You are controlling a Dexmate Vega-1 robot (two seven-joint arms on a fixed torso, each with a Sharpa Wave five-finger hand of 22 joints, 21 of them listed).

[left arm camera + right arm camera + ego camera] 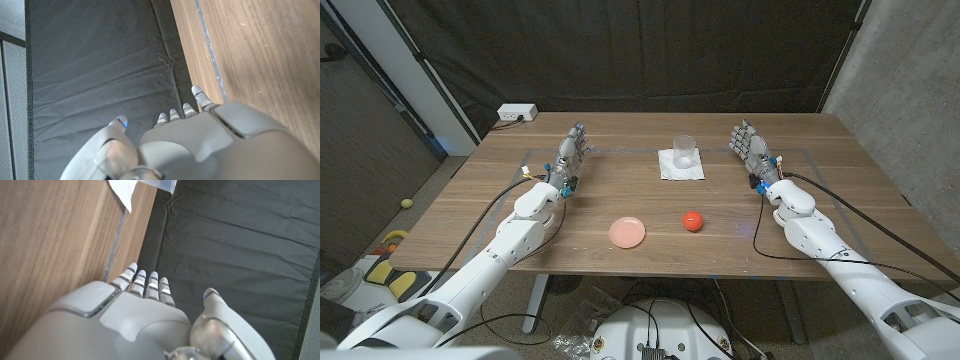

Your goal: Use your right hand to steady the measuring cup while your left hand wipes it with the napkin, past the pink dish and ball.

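**Both hands wait, cup not touched yet**

The clear measuring cup [684, 150] stands on the white napkin [680, 166] at the far middle of the table [820, 215]. The left hand [570, 152] and right hand [750, 145] are spread and hold nothing. Pulling the napkin could tip the cup. A low arm could bump the pink dish [627, 232] or roll the red ball [692, 220].

No legible text, label, brand, number or sign anywhere.

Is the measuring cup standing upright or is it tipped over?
Upright: the measuring cup stands on the napkin, its open mouth facing up.
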